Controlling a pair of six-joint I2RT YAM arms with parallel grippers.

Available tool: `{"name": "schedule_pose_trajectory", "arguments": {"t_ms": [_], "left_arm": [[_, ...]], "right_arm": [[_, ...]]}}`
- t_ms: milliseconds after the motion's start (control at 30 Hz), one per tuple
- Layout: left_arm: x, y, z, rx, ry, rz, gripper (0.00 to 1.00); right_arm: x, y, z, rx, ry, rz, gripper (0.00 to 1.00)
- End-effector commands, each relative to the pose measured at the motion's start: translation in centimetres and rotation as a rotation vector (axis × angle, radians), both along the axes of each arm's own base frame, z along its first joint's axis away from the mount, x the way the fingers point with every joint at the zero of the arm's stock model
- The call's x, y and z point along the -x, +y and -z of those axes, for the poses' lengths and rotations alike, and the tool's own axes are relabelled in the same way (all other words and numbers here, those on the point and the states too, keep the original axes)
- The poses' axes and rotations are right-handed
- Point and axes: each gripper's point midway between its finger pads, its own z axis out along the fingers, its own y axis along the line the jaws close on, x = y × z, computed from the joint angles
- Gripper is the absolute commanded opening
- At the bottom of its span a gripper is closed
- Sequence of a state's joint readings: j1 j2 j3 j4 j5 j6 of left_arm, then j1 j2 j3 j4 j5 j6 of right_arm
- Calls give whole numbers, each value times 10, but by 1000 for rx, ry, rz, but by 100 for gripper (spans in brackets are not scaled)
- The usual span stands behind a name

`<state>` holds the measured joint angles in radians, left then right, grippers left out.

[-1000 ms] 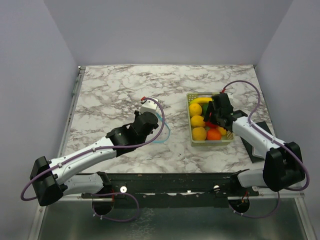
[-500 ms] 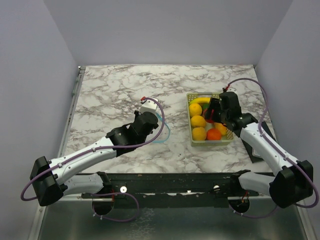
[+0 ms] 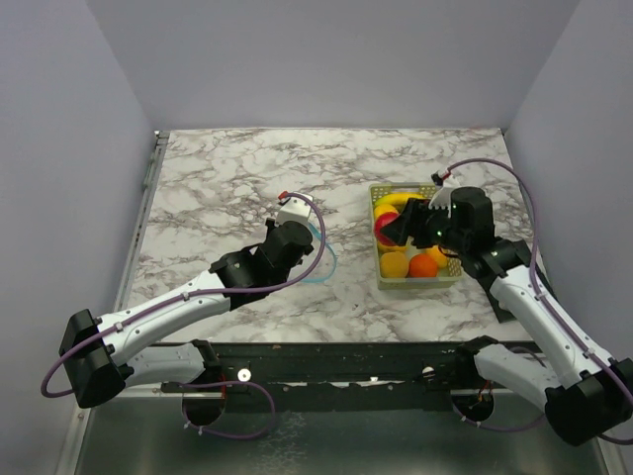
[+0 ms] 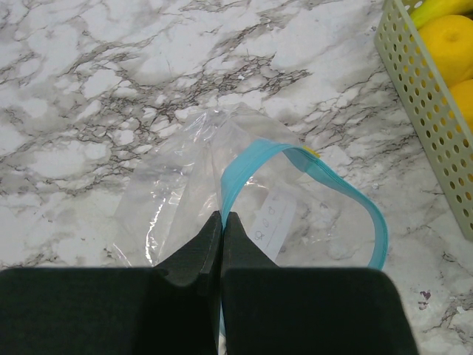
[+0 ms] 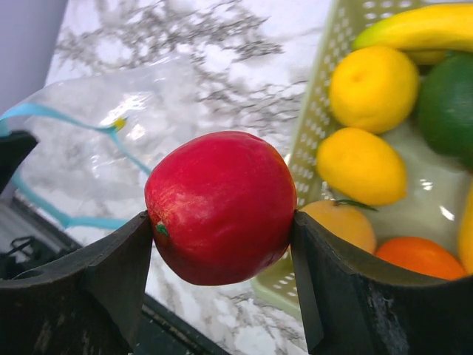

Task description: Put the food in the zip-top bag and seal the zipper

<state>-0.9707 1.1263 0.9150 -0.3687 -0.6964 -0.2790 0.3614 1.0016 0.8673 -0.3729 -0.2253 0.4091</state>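
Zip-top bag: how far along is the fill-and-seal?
Done: left gripper is shut on the zip-top bag edge, zipper looped open; no food inside. In hand: right gripper holds the red apple raised above the basket. Left: bag the apple, then the banana, lemons, orange and green piece, then seal.

White marble tabletop (image 3: 227, 178), plain pale-lilac walls (image 3: 326, 59)

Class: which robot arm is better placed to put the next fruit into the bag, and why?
Right. The right gripper holds the red apple above the rim of the basket; the left gripper is shut on the mouth edge of the zip-top bag, so occupied.
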Motion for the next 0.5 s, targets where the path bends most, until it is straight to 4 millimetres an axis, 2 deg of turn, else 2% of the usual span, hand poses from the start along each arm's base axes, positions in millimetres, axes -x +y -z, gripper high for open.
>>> {"name": "schedule_pose_trajectory", "arguments": {"t_ms": [0,300,467], "left_arm": [[-1,-3,-5,8,2,12,0],[-1,-2,-6,9,1,10,0],[0,-2,-6,10,1,12,0]], "right_arm": [[26,37,-15,-124,-26,-186,24],[50,87,-12,-113,-29,-273,24],[52,117,-5,-81,-32,-296,24]]}}
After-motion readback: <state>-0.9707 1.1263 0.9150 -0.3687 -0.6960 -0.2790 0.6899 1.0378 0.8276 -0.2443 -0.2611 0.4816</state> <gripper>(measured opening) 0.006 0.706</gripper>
